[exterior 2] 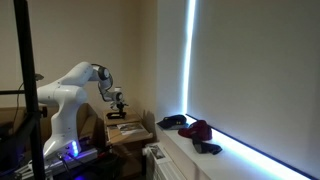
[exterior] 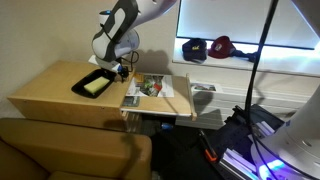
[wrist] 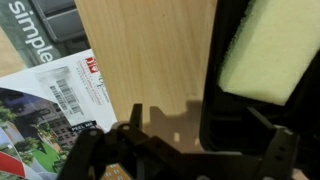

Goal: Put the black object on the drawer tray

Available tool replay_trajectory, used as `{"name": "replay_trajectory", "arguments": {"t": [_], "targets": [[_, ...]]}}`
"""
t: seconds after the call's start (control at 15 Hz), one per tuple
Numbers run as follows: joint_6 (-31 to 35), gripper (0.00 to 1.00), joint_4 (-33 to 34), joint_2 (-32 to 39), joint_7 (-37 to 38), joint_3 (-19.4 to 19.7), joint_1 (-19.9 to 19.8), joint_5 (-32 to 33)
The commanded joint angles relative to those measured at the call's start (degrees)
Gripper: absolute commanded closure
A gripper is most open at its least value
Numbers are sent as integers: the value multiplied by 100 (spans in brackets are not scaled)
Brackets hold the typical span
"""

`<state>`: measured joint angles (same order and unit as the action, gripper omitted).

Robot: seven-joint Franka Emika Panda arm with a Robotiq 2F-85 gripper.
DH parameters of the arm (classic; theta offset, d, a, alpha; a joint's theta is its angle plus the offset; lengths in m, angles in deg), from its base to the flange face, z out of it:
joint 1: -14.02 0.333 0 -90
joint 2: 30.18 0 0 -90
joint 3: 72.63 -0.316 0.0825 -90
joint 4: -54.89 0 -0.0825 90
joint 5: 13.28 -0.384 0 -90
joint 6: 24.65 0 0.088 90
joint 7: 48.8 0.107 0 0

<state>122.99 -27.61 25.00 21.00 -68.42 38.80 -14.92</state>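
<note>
Black object (exterior: 95, 84) is lying on the wooden tabletop (exterior: 45, 90), long side seemingly toward the drawer tray (exterior: 183, 100), as I'm hovering the gripper (wrist: 185, 150), jaws spread wide, empty.

Exterior views: high and near over the large plain wooden tabletop (exterior: 45, 85), low and distant along the white windowsill (exterior 2: 225, 160). Both share the white robot arm (exterior: 125, 25); the wrist view looks closely down.

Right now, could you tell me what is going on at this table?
The Franka arm's gripper hangs open above the wooden tabletop, holding nothing. The black dish with a pale yellow sponge inside lies on the tabletop beside it. The drawer tray, with a magazine on it, does not yet hold the dish.
</note>
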Motion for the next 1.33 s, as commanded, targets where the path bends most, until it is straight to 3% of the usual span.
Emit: {"name": "replay_trajectory", "arguments": {"t": [0.0,0.27,0.33,0.53,1.07,1.2,1.27], "targets": [[-40,0,39,122,126,42,21,69],[20,0,58,450,267,72,81,95],[53,25,78,442,280,65,88,104],[-61,36,75,391,330,95,105,155],[-223,96,-102,175,713,263,136,365],[-250,99,-266,-6,897,389,159,453],[-289,96,-423,-153,973,451,168,512]]}}
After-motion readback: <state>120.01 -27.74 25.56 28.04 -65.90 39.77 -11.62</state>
